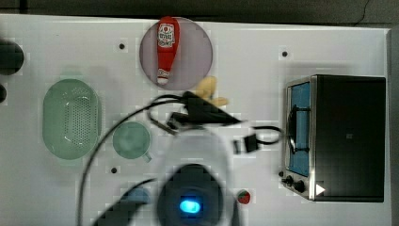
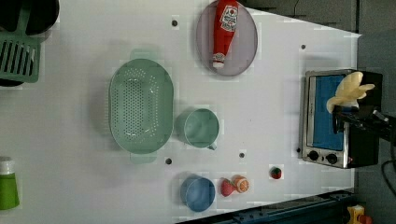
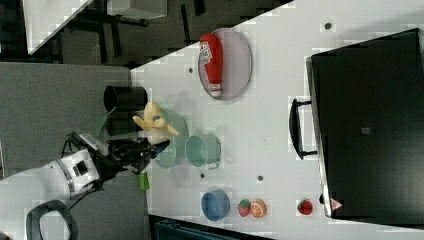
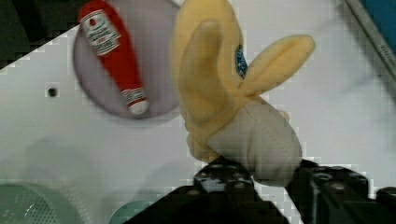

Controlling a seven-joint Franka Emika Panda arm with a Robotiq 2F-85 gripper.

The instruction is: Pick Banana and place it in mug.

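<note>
The pale yellow banana is lifted off the white table, and my gripper is shut on its grey-white lower end. In the top view the banana pokes out beyond the black gripper, just below the purple plate. The banana appears in front of the toaster oven in the left view. The right view has the banana above the gripper. The translucent pale-green mug stands empty to the top view's left of the gripper, beside the basket; the mug sits mid-table in the left view.
A red ketchup bottle lies on a purple plate. A large green perforated basket sits to the top view's left of the mug. A toaster oven stands at the top view's right. A blue cup, strawberries and an orange slice lie near the front edge.
</note>
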